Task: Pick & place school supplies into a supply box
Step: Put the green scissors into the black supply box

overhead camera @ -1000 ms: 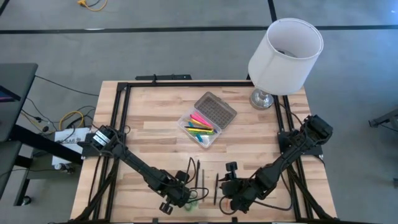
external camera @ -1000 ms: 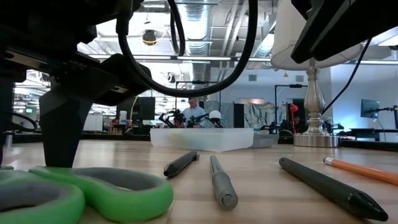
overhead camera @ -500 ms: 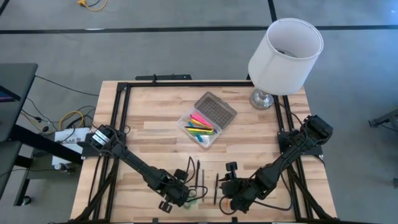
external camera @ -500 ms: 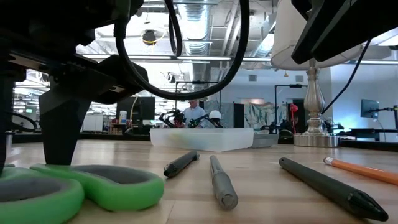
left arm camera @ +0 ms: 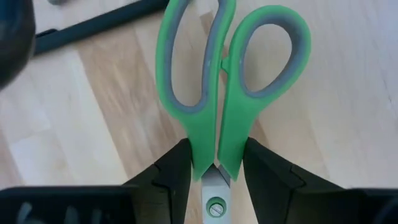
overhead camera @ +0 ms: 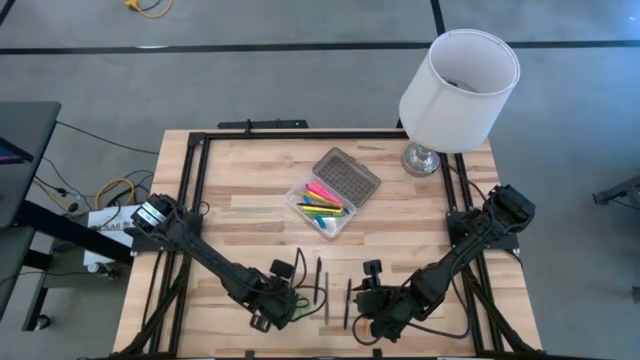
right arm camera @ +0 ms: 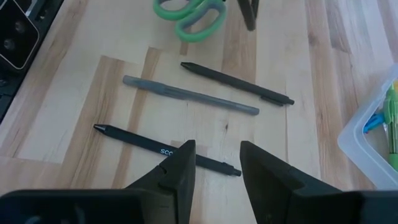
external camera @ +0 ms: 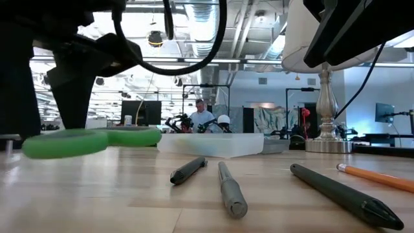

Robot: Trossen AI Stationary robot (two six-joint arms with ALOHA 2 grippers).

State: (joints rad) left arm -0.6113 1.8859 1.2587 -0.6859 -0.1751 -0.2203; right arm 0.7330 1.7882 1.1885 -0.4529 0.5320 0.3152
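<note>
- Left gripper (left arm camera: 216, 177): I see both fingers clamped on the green scissors (left arm camera: 227, 93) at the neck below the handle loops; in the low view they hang clear of the table (overhead camera: 240, 200), near its front edge.
- Right gripper (right arm camera: 214, 165): jaws parted, gripping nothing, just above a black pen (right arm camera: 165, 150).
- Supply box (overhead camera: 327, 198): mid-table, lid open, coloured markers inside.

The box (overhead camera: 322, 209) sits mid-table with its grey lid (overhead camera: 347, 176) flung open on the lamp (overhead camera: 458, 82) side, and pink, yellow, green and blue supplies lie inside. On the near side of the box, toward the table (overhead camera: 240, 180) edge, my left pincer (overhead camera: 283, 300) and my right pincer (overhead camera: 372, 318) hover low. Dark pens (overhead camera: 322, 287) lie between them.
</note>
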